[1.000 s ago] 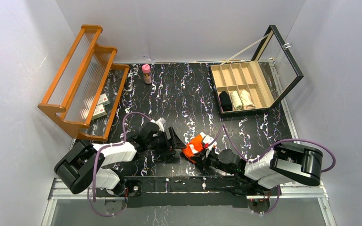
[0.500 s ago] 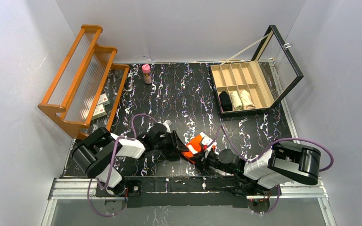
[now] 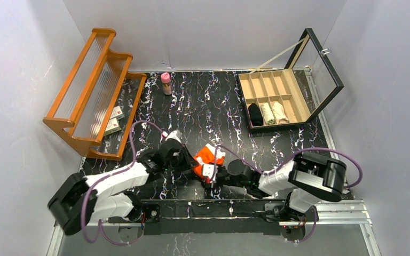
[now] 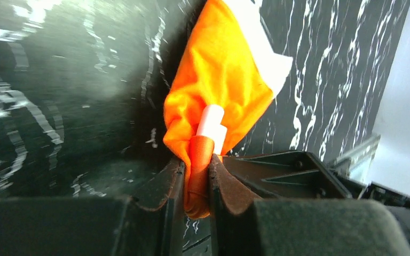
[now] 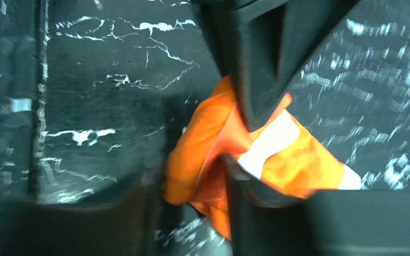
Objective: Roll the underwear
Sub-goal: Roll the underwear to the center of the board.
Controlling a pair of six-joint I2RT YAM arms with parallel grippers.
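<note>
The left claw (image 4: 196,160) has swung in and pressed together, pinching a fold of the bright orange, white-trimmed cloth underwear (image 4: 219,90), bunched low between both arms on the black marbled surface (image 3: 208,112). The right claw (image 5: 192,170) has loosened; I cannot tell whether it grips. This is likely a mid-roll hand-over. Count: two claws, one orange garment, three cloth rolls (image 3: 268,113) in the compartmented wooden box (image 3: 293,90).
</note>
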